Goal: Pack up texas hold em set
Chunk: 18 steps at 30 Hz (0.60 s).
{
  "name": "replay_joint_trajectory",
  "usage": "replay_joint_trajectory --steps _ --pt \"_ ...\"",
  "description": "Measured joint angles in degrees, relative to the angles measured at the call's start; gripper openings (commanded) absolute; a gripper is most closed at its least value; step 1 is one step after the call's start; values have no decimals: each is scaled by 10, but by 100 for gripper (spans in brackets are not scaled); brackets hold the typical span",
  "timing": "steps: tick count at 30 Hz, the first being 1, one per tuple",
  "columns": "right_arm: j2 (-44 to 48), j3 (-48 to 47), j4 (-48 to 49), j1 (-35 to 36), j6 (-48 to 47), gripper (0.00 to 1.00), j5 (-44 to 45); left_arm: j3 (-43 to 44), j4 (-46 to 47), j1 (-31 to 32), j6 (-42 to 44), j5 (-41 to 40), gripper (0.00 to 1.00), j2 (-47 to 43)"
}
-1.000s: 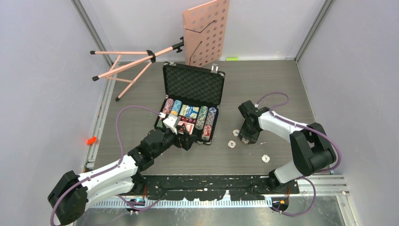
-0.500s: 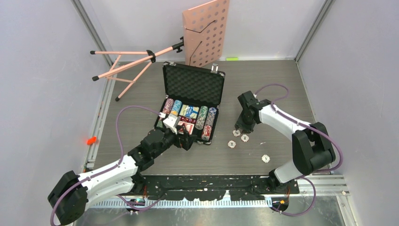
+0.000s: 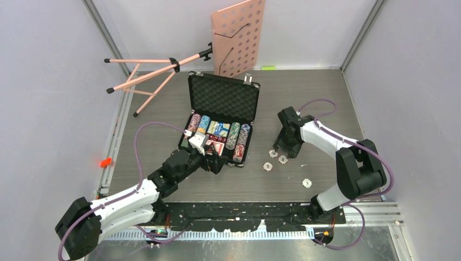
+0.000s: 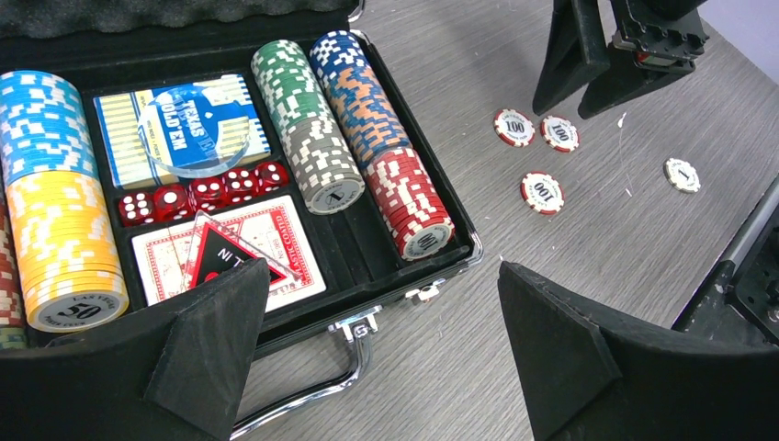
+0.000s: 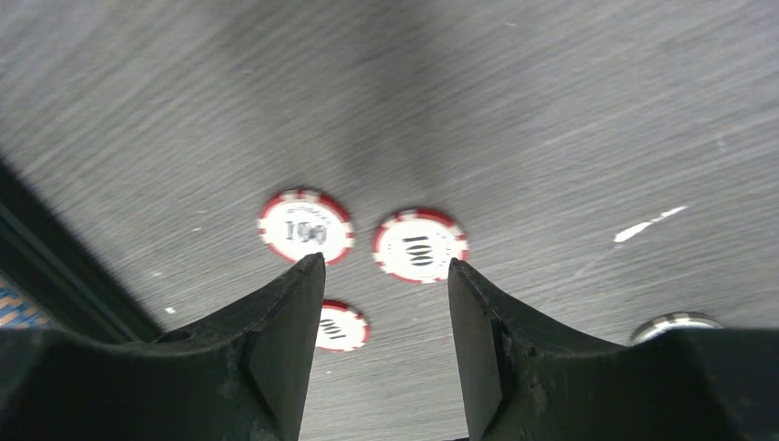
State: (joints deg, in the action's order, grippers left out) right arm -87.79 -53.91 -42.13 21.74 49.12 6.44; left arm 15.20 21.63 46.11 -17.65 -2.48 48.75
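My right pincer (image 5: 383, 268) is released, empty. Just beyond its tips lies a red 100 chip (image 5: 420, 245): thin, stiff, probably slippery; I would pinch its rim.

From what we can see, the case (image 4: 354, 262) takes the middle of the table (image 3: 326, 98), and its lid (image 3: 224, 99) stands up at the back, so nothing reaches in from behind. The left gripper (image 4: 381, 276) hangs, jaws spread wide, over the near rim just above the handle (image 4: 312, 400). Right of the case there's room to pass, only four flat chips (image 3: 267, 166) lying there, three right by the right gripper (image 5: 381, 271). The stand (image 3: 239, 38) sprawls across the back left
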Motion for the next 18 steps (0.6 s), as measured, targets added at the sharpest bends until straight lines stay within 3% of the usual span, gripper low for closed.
replay_joint_trajectory --steps 18 --pt "-10 51 30 -20 -11 50 -6 0 0 0 0 2 98 2"
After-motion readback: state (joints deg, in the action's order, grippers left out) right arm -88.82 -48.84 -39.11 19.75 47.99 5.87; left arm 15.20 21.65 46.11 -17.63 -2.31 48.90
